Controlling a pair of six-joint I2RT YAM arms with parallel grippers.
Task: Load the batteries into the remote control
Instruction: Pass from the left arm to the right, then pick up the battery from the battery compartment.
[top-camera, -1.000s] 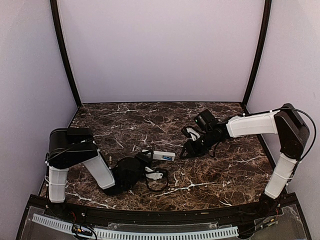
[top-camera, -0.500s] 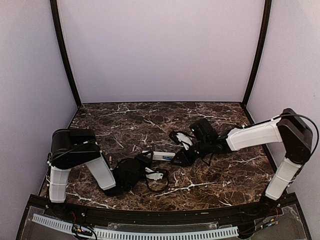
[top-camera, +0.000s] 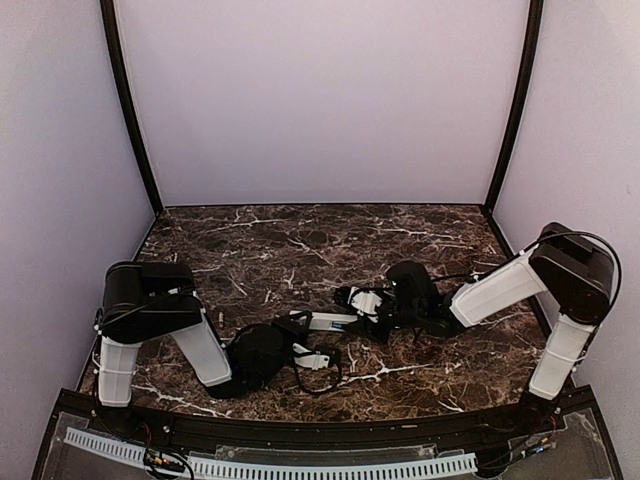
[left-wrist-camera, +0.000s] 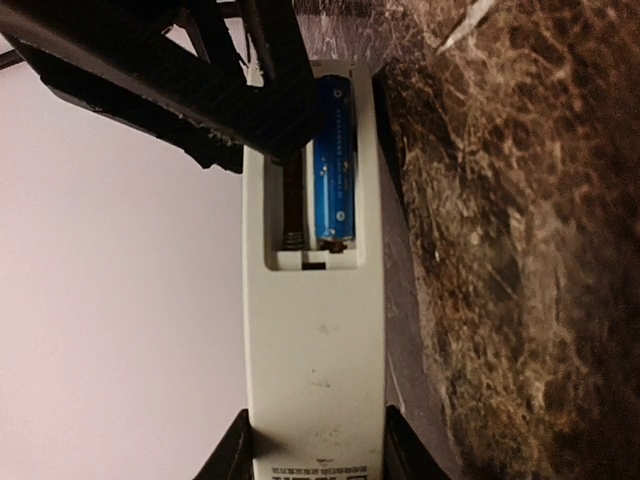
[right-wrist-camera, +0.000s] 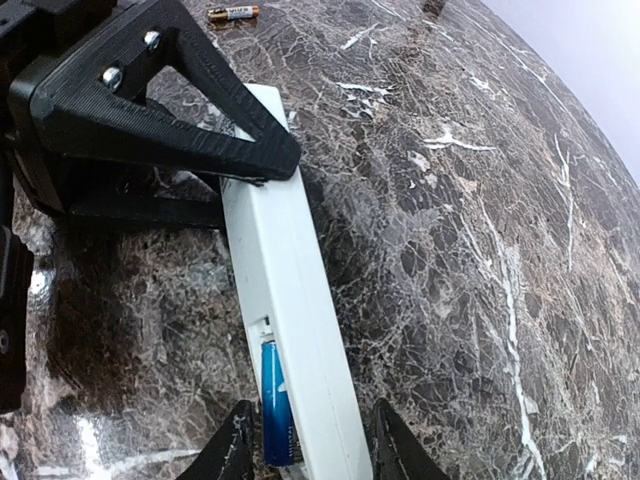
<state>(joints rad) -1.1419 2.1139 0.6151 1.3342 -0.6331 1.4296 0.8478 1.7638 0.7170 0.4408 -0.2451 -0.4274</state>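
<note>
The remote control (top-camera: 330, 321) sits about midway between the left and right edges of the dark marbled counter (top-camera: 250, 250), closer to the near edge than the far one, with its length running left to right. The left pincer (left-wrist-camera: 316, 415) is clamped on one end, a finger (left-wrist-camera: 236, 452) pressed against each long side.

The battery recess (left-wrist-camera: 288, 205) is uncovered. One blue battery (left-wrist-camera: 335, 165) lies seated in the slot nearer the counter. The slot beside it shows only a dark strip and its spring contact, and its far part is hidden behind a black finger of the other arm.

The right pincer (right-wrist-camera: 310, 407) reaches in from the right side and straddles the recess end of the remote control. Its fingers stand apart, one by the recess face and one by the plain back. In the right wrist view a thin strip of gap shows on each side, so it grips nothing.

A loose battery (right-wrist-camera: 232, 13) lies flat on the counter beyond the left pincer, well apart from the remote control. From there it looks orange and dark, and too small to read.

Whether the remote control rests on the counter or hangs just above it, I cannot tell.
</note>
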